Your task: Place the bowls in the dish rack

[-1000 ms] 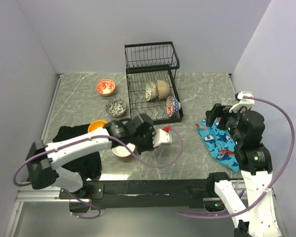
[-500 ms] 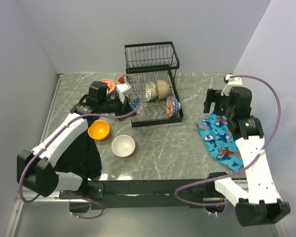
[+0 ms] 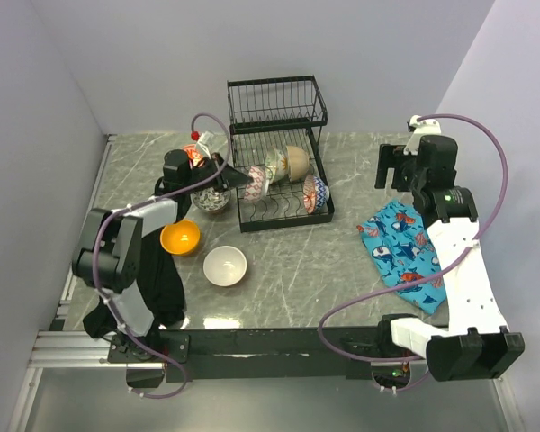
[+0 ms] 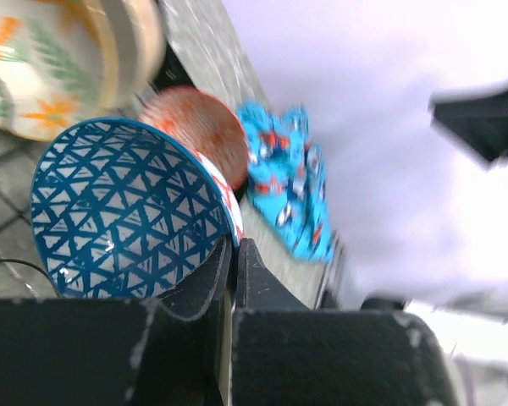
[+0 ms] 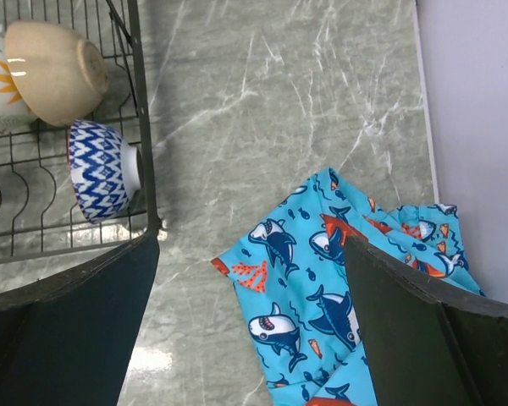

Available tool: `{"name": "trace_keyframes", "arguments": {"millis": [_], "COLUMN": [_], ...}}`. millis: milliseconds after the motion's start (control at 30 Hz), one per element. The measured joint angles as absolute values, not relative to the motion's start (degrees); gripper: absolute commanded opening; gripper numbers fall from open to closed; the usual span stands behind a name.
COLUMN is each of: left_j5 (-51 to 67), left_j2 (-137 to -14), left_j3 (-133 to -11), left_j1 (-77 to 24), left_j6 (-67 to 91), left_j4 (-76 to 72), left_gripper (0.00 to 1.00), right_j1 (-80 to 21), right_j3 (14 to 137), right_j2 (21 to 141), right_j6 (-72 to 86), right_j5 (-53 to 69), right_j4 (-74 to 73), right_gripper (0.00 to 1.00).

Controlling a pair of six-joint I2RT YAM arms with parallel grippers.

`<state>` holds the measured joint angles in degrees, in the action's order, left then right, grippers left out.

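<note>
My left gripper (image 3: 245,177) is shut on the rim of a blue triangle-patterned bowl (image 3: 256,181), holding it tilted at the left side of the black wire dish rack's (image 3: 277,106) lower tier. The left wrist view shows that bowl (image 4: 123,211) pinched at my gripper (image 4: 234,247). In the rack stand a white floral bowl (image 3: 276,165), a beige bowl (image 3: 297,160) and a blue zigzag bowl (image 3: 313,192). Orange (image 3: 180,238), white (image 3: 225,265), black-patterned (image 3: 211,198) and red (image 3: 196,158) bowls sit on the table. My right gripper (image 3: 393,167) hangs open and empty, right of the rack.
A blue shark-print cloth (image 3: 400,254) lies at the right, below my right gripper (image 5: 250,313). A black cloth (image 3: 153,283) is bunched at the front left. Grey walls close in the marble table (image 3: 360,162) on three sides.
My left arm swung from the front of the table to the rack, carrying the blue bowl up to the lower tier. My right arm shifted slightly toward the back.
</note>
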<state>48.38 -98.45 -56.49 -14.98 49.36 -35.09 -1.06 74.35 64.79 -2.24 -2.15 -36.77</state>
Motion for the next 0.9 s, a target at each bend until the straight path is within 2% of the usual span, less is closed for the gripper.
{"name": "trace_keyframes", "arguments": {"millis": [333,900], "left_j5": [41.08,33.65], "left_j2": [-109.67,-116.73], "left_j3": [-57.32,-65.69], "left_j1": [-13.98,-16.05], "left_j6": [69.73,73.06], "left_j4": [-49.67,-52.18], "left_gripper": [0.01,0.01], "right_j1": [-0.95,-0.93], "right_j3": [74.94,74.89], "right_j2": [67.81,67.51], "right_j6": [-2.46,-2.44], "right_j5": [-2.07,-2.11], "right_j4": [-36.86,-36.86], "right_gripper": [0.97,0.97]}}
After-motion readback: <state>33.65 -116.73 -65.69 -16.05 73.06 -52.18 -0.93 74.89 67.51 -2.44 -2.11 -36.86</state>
